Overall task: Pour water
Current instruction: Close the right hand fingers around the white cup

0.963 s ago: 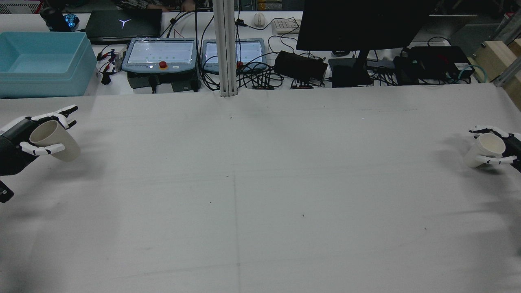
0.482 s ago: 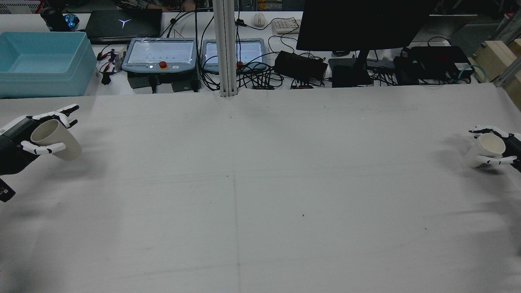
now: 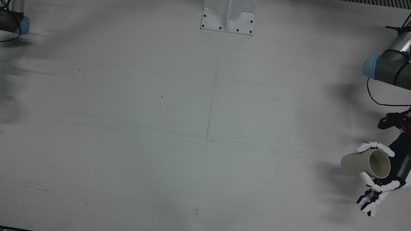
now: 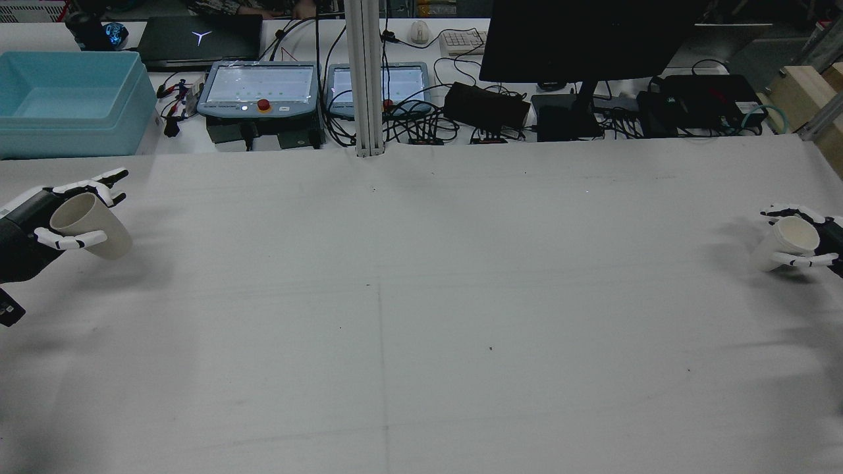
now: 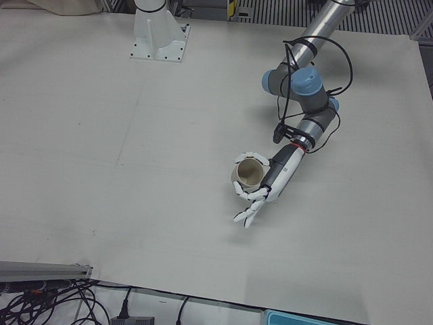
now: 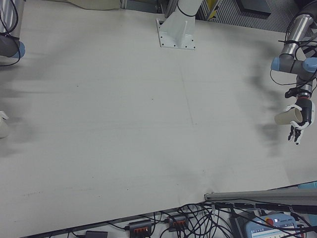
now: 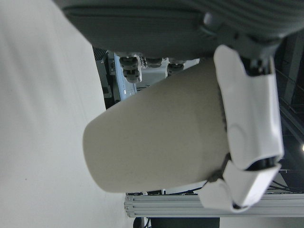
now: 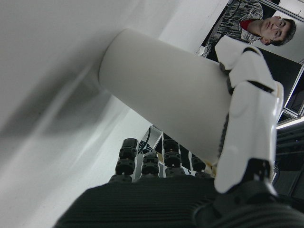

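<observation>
My left hand [image 4: 29,227] is shut on a beige paper cup [image 4: 92,229] at the table's left edge, and the cup leans well over above the cloth. The same cup [image 3: 364,163] and hand [image 3: 390,171] show at the lower right of the front view, with the cup's mouth [image 5: 252,172] facing the left-front camera. The left hand view is filled by the cup's wall [image 7: 156,137] under white fingers [image 7: 247,118]. My right hand [image 4: 826,242] is shut on a white paper cup [image 4: 784,245] at the far right edge. That cup [image 8: 166,95] is tilted, its base close to the table.
Beyond the table's far edge stand a light blue bin [image 4: 69,99], two teach pendants [image 4: 260,89], a monitor [image 4: 586,39] and tangled cables. A white post [image 4: 365,79] rises at the middle of that edge. A person [image 8: 259,21] shows in the right hand view.
Both hands keep hold of their cups. The left hand has hardly moved, and the right hand has drifted a little toward the table's right edge.
</observation>
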